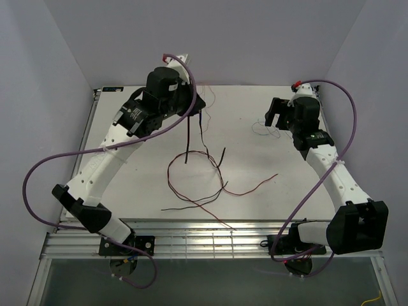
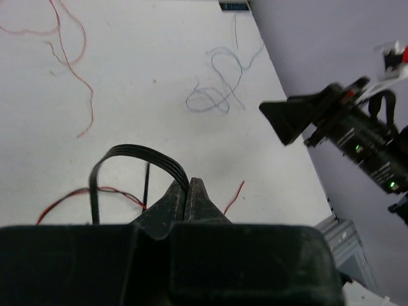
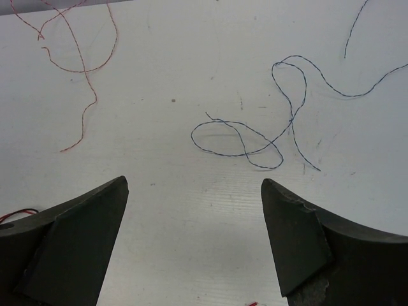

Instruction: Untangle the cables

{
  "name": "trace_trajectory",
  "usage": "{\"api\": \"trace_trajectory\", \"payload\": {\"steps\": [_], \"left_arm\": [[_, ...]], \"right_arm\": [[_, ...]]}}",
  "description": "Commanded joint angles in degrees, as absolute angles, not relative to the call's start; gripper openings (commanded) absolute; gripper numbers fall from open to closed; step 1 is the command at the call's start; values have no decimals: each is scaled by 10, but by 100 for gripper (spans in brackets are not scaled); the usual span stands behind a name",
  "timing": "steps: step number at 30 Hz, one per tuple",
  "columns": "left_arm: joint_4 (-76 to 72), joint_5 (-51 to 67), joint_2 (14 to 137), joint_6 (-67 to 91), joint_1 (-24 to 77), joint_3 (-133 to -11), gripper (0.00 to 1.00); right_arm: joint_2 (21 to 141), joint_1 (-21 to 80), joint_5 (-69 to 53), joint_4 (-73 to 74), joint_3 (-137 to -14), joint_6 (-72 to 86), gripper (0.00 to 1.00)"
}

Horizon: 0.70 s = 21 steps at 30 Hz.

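Note:
My left gripper (image 2: 188, 185) is shut on a black multi-strand cable (image 2: 137, 153) that arches out of the jaws. In the top view the left gripper (image 1: 197, 107) holds it raised, and the black cable (image 1: 186, 143) hangs down to the table. Under it lies a loose tangle of dark red and black wires (image 1: 201, 178). My right gripper (image 3: 194, 185) is open and empty above the table, its fingers (image 3: 293, 229) wide apart. A thin pale bluish wire (image 3: 255, 134) curls just ahead of it. This wire also shows in the top view (image 1: 260, 127).
A thin pinkish-red wire (image 3: 86, 70) lies on the white tabletop (image 1: 255, 172) at the far side, also in the left wrist view (image 2: 73, 60). Grey walls close in the table on three sides. Thick purple arm cables (image 1: 51, 166) loop off both sides.

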<state>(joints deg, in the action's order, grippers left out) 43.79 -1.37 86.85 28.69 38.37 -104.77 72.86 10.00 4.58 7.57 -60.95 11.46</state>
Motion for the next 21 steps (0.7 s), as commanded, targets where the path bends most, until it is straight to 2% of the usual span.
{"api": "trace_trajectory", "payload": {"steps": [1,5,9,12,14,17,21], "left_arm": [[472,-98,889,269,383,-1141,0],[473,-170,945,263,348,-1272,0],[453,-102,979,273,244,-1346,0],[407,-86,976,280,180,-1347,0],[363,-90,951,268,157,-1306,0],[283,-104,928,249,145,-1253,0],[247,-145,934,227,120,-1255,0]], "right_arm": [[708,96,65,63,-605,108,90],[717,93,69,65,-620,110,90],[717,91,67,65,-624,109,90],[712,91,74,65,-618,106,90],[710,90,80,65,-618,103,90],[711,89,92,65,-619,97,90],[712,87,101,68,-620,87,90]]}}
